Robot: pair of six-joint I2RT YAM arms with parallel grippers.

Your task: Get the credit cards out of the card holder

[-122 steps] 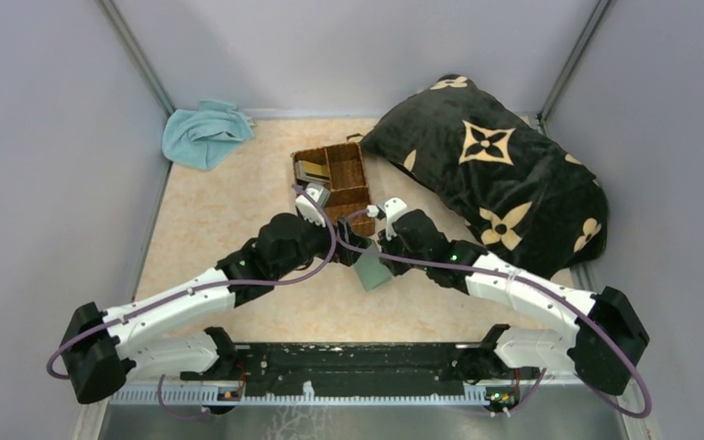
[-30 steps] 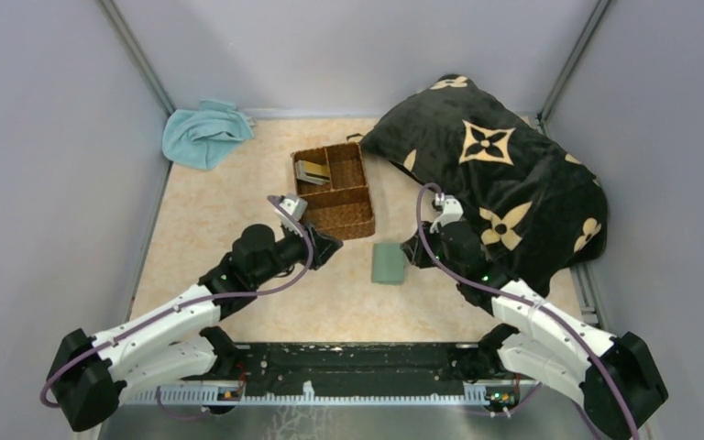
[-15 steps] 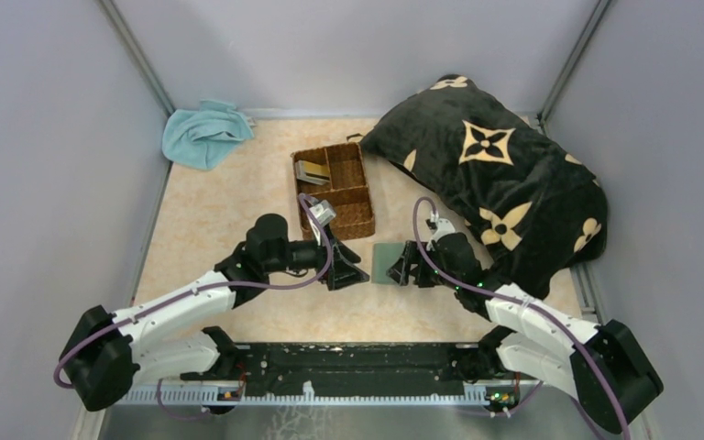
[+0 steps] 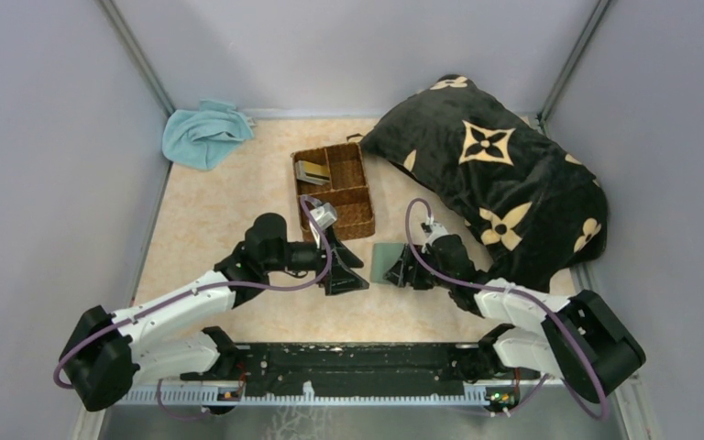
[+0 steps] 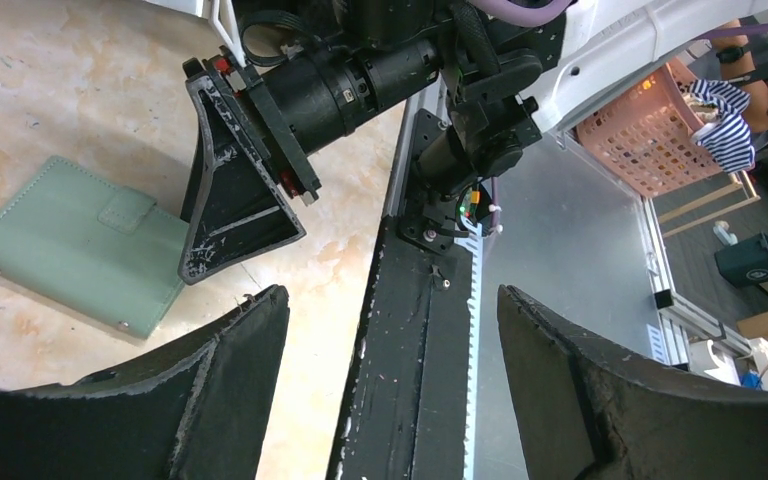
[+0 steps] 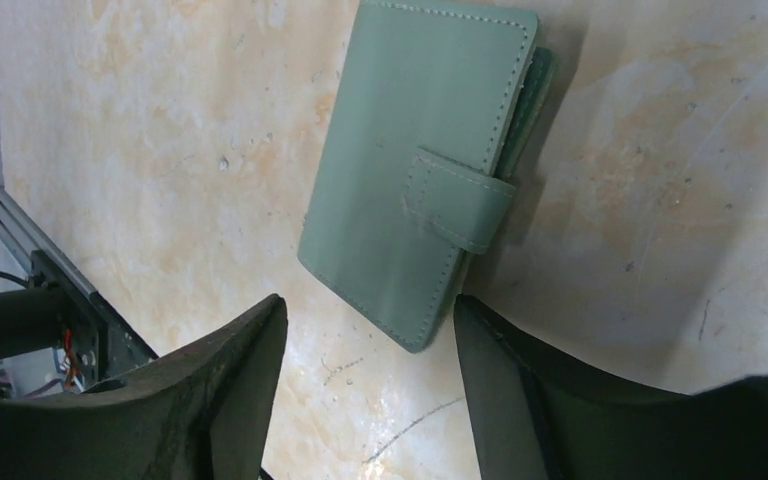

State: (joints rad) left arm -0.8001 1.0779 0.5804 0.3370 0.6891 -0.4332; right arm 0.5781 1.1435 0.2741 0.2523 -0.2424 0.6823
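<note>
The card holder lies flat and closed on the table between the two arms, a grey-green wallet with its snap tab fastened. My left gripper is open just left of it with nothing between its fingers. Open too, my right gripper hovers low at the wallet's right side, the wallet's near corner showing between its fingers without being gripped. Grey and tan credit cards rest in the back left compartment of the wicker basket.
A large black pillow with tan flower prints fills the back right, close behind the right arm. A light-blue towel lies in the back left corner. The black rail runs along the near edge.
Over the last second both arms have closed in on the wallet from either side and the right gripper has begun to close. The wallet, held up by the right gripper earlier, now lies flat on the table.
</note>
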